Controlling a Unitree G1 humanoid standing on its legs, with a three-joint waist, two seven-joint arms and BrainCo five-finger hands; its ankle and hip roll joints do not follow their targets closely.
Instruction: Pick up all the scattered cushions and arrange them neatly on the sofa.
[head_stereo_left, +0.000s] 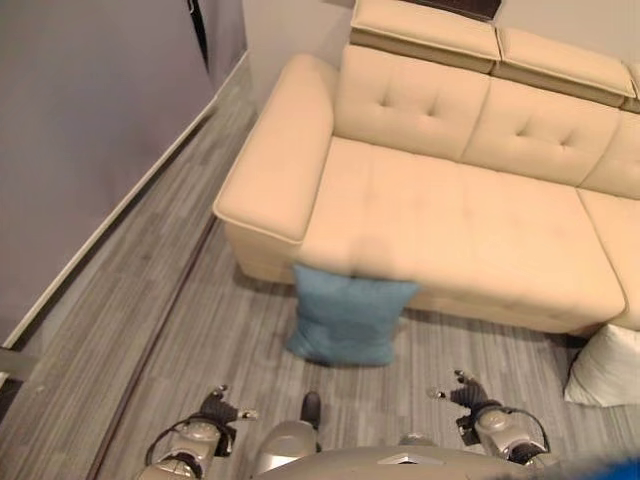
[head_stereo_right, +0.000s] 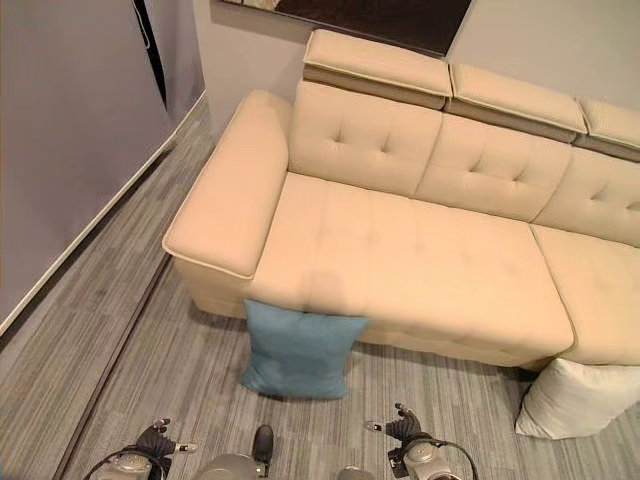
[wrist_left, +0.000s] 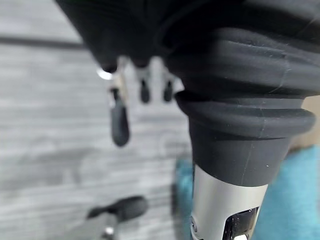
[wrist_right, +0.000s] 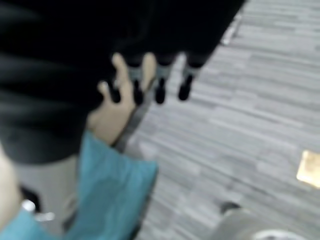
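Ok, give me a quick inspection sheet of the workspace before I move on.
Surface: beige sofa, seat bare.
Job's things: blue cushion upright on the floor, leaning on the sofa front; white cushion on the floor by the sofa's right end.
Clutter: nothing seen.
Hands: left hand and right hand low over the floor, fingers relaxed, holding nothing.
Cables: nothing seen.
Surroundings: grey plank floor, grey wall to the left.
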